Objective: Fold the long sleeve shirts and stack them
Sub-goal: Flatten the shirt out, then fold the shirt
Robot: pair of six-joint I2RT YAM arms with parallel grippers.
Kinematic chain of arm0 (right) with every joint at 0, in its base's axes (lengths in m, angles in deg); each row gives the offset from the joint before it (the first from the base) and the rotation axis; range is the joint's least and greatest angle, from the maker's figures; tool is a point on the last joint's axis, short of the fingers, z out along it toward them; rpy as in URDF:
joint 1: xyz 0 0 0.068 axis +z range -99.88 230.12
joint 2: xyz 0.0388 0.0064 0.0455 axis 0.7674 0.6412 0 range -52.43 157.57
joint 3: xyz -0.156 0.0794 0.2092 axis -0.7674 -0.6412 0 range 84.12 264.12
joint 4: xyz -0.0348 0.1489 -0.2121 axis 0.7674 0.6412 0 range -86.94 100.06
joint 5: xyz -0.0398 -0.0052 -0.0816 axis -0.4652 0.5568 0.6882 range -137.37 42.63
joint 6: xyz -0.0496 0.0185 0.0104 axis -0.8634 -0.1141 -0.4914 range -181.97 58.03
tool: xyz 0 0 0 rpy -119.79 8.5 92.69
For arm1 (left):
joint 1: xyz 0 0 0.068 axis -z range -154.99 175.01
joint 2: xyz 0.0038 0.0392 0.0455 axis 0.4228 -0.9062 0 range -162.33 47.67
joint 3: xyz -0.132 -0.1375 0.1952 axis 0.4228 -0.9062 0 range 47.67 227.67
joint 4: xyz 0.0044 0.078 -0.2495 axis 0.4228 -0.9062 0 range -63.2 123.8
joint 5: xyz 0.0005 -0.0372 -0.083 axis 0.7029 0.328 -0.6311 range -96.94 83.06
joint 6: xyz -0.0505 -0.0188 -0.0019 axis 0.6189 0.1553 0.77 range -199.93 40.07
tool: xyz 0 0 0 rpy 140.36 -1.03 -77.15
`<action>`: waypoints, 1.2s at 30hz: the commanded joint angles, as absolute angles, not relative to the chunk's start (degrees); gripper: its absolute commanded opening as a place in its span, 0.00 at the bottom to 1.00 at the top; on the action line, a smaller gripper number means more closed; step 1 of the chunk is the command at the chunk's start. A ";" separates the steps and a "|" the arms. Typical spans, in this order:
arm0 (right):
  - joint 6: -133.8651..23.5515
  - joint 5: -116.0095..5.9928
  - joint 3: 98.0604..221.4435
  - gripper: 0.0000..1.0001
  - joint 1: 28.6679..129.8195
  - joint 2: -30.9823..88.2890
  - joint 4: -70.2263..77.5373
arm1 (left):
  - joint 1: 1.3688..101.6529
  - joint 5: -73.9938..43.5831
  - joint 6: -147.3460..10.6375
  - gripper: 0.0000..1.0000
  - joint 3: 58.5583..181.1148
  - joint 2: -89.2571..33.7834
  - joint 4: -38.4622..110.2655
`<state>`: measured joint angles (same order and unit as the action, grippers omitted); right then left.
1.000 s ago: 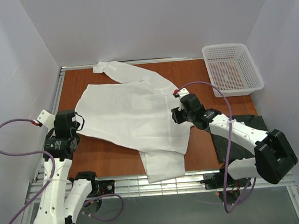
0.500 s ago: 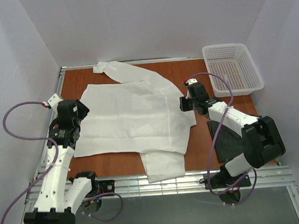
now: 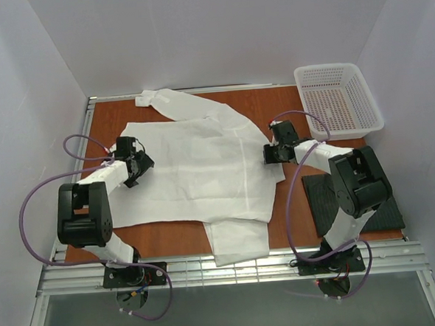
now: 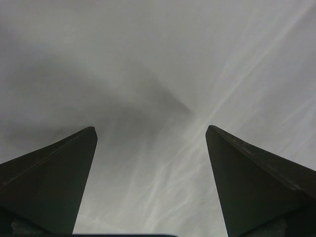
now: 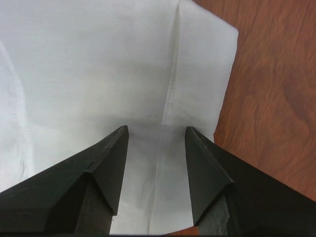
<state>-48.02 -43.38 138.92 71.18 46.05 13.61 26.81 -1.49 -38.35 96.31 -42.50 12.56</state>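
Note:
A white long sleeve shirt (image 3: pixel 195 161) lies spread flat on the brown table (image 3: pixel 273 104), one sleeve reaching the far left corner and its lower part reaching the front edge. My left gripper (image 3: pixel 142 164) is low over the shirt's left edge and open; in the left wrist view white cloth (image 4: pixel 158 74) fills everything between its wide-set fingers (image 4: pixel 59 177). My right gripper (image 3: pixel 267 155) is at the shirt's right edge, open with a narrower gap; a seam of the white shirt (image 5: pixel 170 98) runs between its jaws. The dark shirt (image 3: pixel 317 203) lies at the right, partly under the right arm.
A white mesh basket (image 3: pixel 339 100) stands at the far right corner. White walls close in the table on three sides. A metal rail (image 3: pixel 224 270) runs along the front edge. Purple cables loop beside both arms.
The left arm swung in from the left side to the shirt's left edge and its jaws opened wide. The right gripper drew back to the shirt's right edge and its jaws narrowed.

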 commanded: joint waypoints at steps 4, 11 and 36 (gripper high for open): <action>-48.52 -42.80 144.14 0.44 68.67 51.28 11.41 | 23.08 -3.60 -34.76 0.85 99.61 -51.36 18.15; -51.42 -41.83 154.15 0.45 64.27 60.33 13.60 | 22.29 -4.75 -34.14 0.85 105.93 -59.55 18.50; -53.63 -50.35 123.51 0.54 75.16 14.82 21.08 | 22.11 6.15 -30.99 0.86 81.42 -10.87 -1.27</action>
<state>-53.44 -48.78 125.79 73.69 17.81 19.40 22.49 2.82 -34.53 84.31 -12.80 4.26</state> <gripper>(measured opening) 0.543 0.861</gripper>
